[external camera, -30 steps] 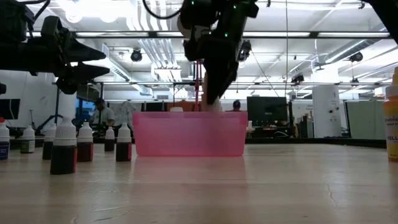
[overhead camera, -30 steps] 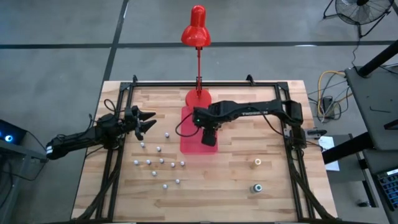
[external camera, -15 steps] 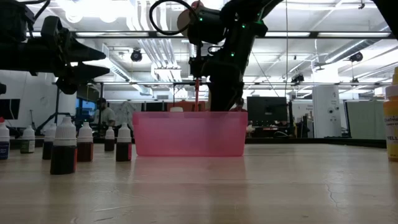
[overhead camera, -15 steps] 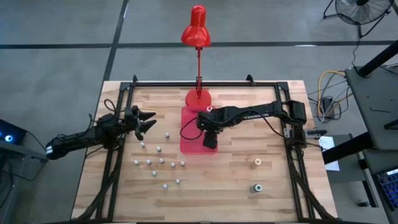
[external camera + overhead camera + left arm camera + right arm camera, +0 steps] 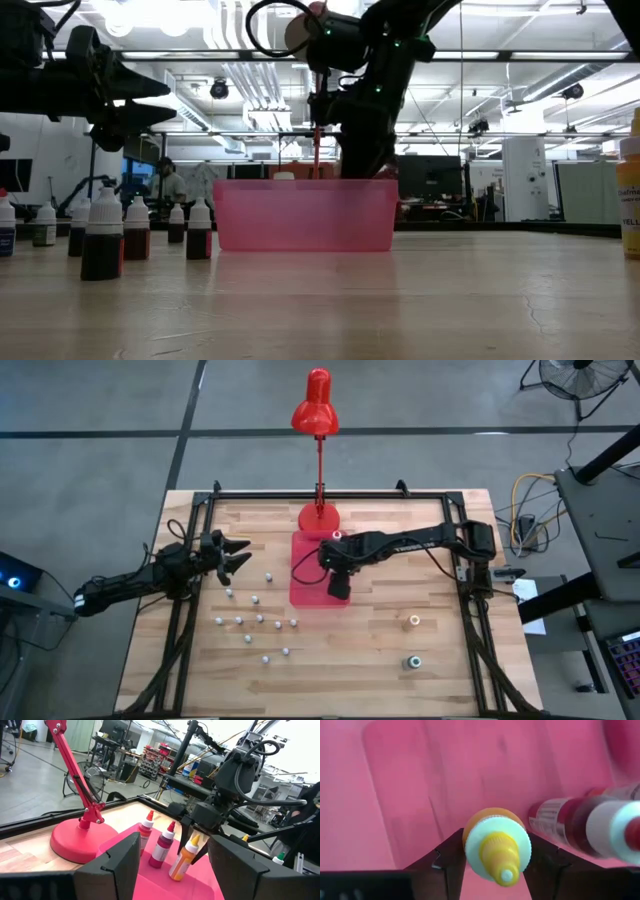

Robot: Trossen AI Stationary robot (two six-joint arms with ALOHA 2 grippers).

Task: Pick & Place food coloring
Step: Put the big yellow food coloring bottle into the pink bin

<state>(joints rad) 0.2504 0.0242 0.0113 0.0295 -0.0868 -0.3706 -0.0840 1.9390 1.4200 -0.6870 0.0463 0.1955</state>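
My right gripper (image 5: 338, 586) reaches down into the flat red tray (image 5: 303, 570) and is shut on an orange-capped food coloring bottle (image 5: 496, 851), which also shows in the left wrist view (image 5: 184, 858). Two red-toned bottles (image 5: 161, 846) stand upright on their bases in the tray beside it. Several small whitish-capped bottles (image 5: 256, 622) stand on the table left of the tray. My left gripper (image 5: 236, 555) is open and empty above the table's left side. My right gripper pinches the orange bottle's upper part (image 5: 470, 836), just under the cap, between its two fingers (image 5: 202, 851). The fingers come from above, pointing down. The bottle is tilted, its lower end down in the tray.
A red desk lamp stands with its base (image 5: 318, 517) just beyond the tray's far end. Two more bottles (image 5: 414, 621) (image 5: 411, 662) stand on the table's near right. A dark frame (image 5: 468, 610) runs along the table's sides.
My right gripper has gone a little down over the tray, and its wrist has tipped. My left arm has kept still.
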